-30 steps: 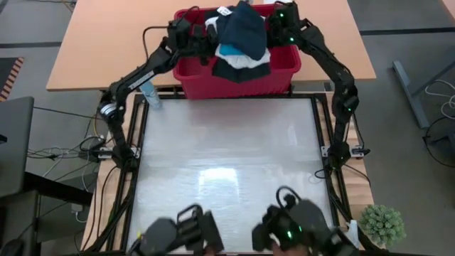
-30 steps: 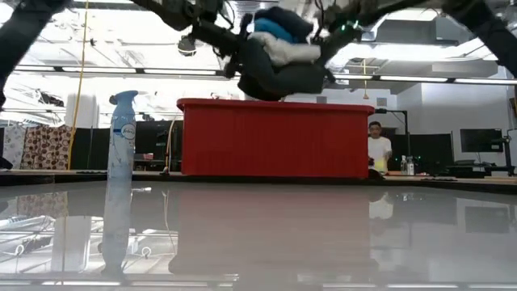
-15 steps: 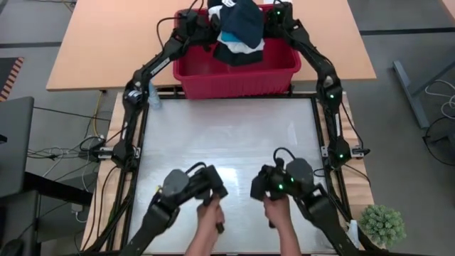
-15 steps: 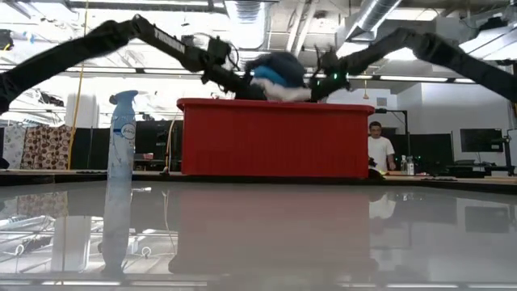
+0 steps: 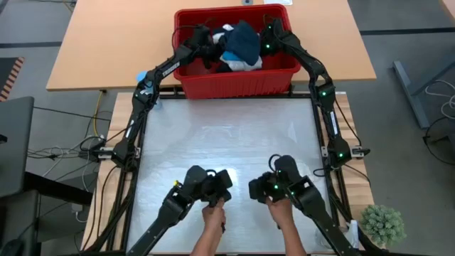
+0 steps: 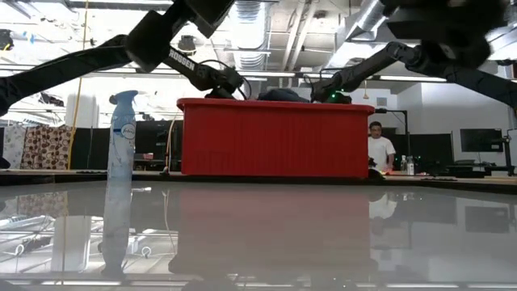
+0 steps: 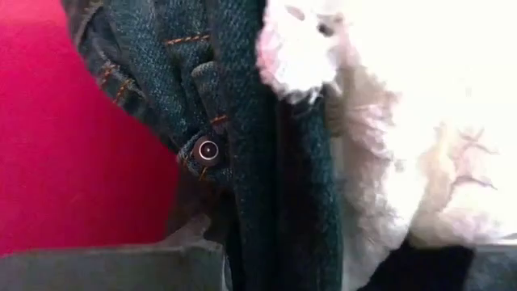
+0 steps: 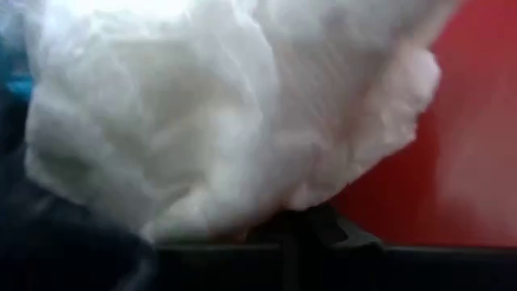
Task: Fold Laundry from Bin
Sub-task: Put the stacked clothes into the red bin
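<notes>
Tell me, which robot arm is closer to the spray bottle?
Left. The left gripper is in the bin on the side where the spray bottle stands; the right gripper is at the bin's right side.

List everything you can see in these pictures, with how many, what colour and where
bin: one, red, on the wooden table beyond the white work table.
laundry: one mixed pile, dark blue, black, white and a bit of bright blue, inside the bin.
spray bottle: one, pale blue, at the work table's far left corner, beside the bin.
wooden table: one, light brown, under the bin.
work table: one, glossy white, in the middle.
plant: one, green, near right of the table.
person: one, white top, in the room behind.
hands: two, at the near-edge control handles.
left gripper: in the bin, in the laundry.
right gripper: shut, in the bin, in the laundry.
</notes>
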Controlling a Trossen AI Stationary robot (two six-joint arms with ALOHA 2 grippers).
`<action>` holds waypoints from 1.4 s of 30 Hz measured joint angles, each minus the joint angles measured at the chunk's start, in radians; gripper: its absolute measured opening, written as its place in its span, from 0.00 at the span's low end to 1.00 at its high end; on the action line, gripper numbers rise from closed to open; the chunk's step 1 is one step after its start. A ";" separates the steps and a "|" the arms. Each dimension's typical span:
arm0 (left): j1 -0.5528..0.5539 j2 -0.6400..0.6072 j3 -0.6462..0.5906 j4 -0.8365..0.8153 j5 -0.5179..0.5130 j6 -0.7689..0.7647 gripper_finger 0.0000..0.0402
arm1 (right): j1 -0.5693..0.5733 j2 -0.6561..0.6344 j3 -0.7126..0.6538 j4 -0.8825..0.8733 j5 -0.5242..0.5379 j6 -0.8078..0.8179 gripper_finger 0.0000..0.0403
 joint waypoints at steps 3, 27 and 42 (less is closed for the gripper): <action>-0.013 0.000 0.001 -0.092 0.007 0.033 0.28 | 0.017 0.000 0.001 -0.150 0.016 -0.058 0.07; -0.027 -0.005 -0.047 -0.311 -0.109 0.068 0.27 | 0.069 0.003 0.001 -0.347 0.203 -0.150 0.07; -0.022 -0.005 -0.077 -0.303 -0.184 0.105 0.53 | 0.053 0.003 0.001 -0.363 0.386 -0.143 0.50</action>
